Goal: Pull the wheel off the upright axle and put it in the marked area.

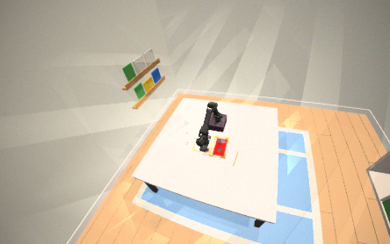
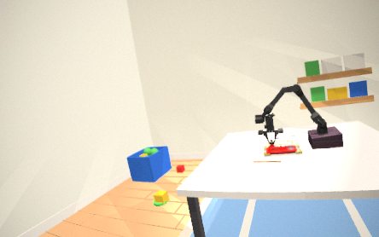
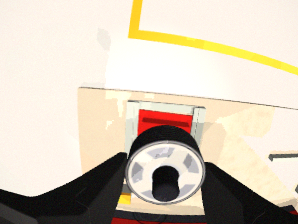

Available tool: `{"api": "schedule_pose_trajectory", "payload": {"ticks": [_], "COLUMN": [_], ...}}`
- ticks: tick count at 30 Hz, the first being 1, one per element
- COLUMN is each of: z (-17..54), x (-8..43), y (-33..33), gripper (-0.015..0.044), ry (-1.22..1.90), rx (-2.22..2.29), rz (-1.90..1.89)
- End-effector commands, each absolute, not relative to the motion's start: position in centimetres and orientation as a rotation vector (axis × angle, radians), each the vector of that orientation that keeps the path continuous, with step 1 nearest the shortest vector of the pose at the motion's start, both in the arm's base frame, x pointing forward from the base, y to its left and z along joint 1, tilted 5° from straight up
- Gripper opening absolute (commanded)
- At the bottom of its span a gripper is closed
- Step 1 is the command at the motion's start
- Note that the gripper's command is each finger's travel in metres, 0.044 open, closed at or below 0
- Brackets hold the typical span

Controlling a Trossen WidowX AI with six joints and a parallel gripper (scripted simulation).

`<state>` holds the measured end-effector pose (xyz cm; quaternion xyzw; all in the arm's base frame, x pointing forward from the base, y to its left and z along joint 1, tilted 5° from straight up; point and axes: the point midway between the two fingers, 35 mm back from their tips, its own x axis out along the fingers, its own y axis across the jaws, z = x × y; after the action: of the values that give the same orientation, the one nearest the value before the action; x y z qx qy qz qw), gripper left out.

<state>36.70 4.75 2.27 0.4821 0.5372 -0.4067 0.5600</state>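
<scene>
The white surface [image 1: 246,175] stood on dark legs over a wooden floor with blue panels, and it carried everything the task concerned. The black arm [image 2: 285,95] rose from its dark base [image 2: 325,138] near the far edge of the surface, arched over, and reached straight down toward the red fixture [image 2: 282,149] lying flat beside a yellow-outlined marked area [image 3: 200,36]. In the wrist view the end effector [image 3: 164,179] sat low over the fixture, its two dark fingers flanking the wheel [image 3: 165,172] on either side. The wheel, a pale disc with a dark tyre and a dark central hole, was on the upright axle at the fixture's near end, outside the marked area. The fingers stood at a middling width, close against the wheel's rim; whether they gripped it firmly could not be told from the pictures, though the wheel plainly filled the gap between them. The yellow outline lay just beyond the fixture on the bare surface. A thin tan stick [image 2: 267,161] rested on the surface near the fixture.
</scene>
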Motion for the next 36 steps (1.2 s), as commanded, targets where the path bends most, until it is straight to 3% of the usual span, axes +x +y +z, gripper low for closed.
{"api": "schedule_pose_trajectory", "payload": {"ticks": [1, 7, 36], "z": [2.3, 2.4, 3.3], "x": [36.6, 36.6, 36.6], "y": [4.7, 4.7, 4.7], "gripper": [0.0142, 0.0, 0.0], "ry": [1.268, 1.268, 1.267], "rx": [1.135, 1.135, 1.137], "rz": [-0.96, -0.96, -0.959]}}
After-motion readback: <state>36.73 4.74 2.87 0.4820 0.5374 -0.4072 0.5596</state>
